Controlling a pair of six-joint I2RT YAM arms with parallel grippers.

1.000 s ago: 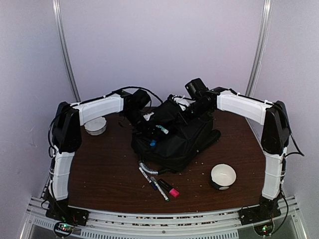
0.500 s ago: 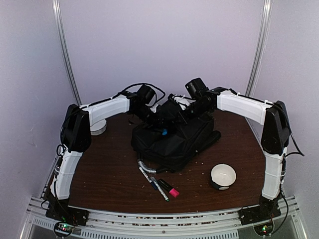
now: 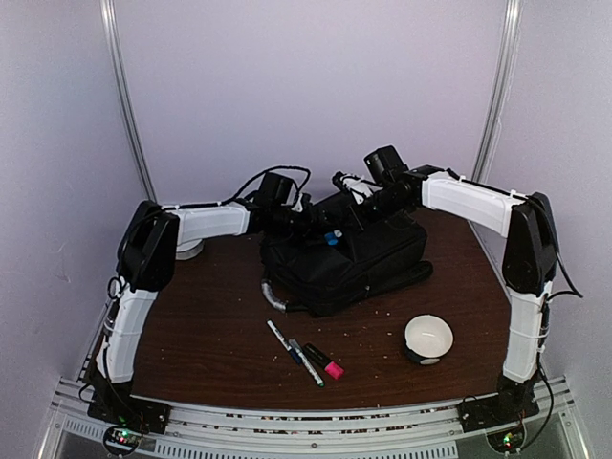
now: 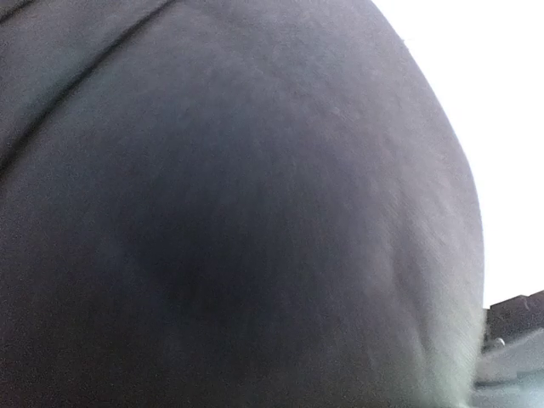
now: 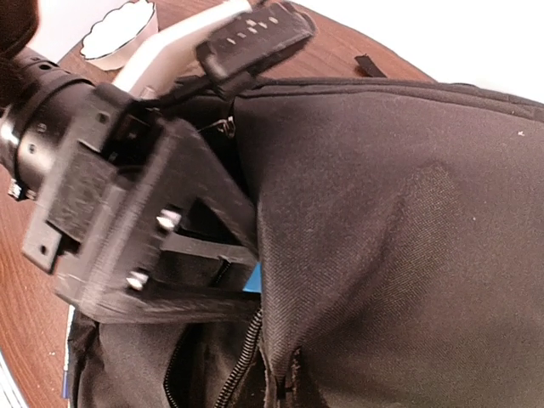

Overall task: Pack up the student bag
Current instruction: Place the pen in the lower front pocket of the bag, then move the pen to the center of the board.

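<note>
Left gripper is pushed into the open top of the student bag; it stands well open and is still opening; its fingers are hidden by black fabric, and its own camera shows only dark cloth up close, so can't tell whether it has anything. Right gripper is closed tight at the bag's upper edge just right of the left one, with fabric pressed against it; can't tell if it actually pinches the cloth. The bag lies on the table under and between both grippers, zipper open beside the left gripper. A small blue item sits in the opening between the two grippers. Two pens and a pink-capped marker lie well apart from the left gripper, toward the arm bases; print on them is too small to read. A white bowl sits well apart from the right gripper, base side. A white cup sits left of the left gripper, partly behind that arm.
</note>
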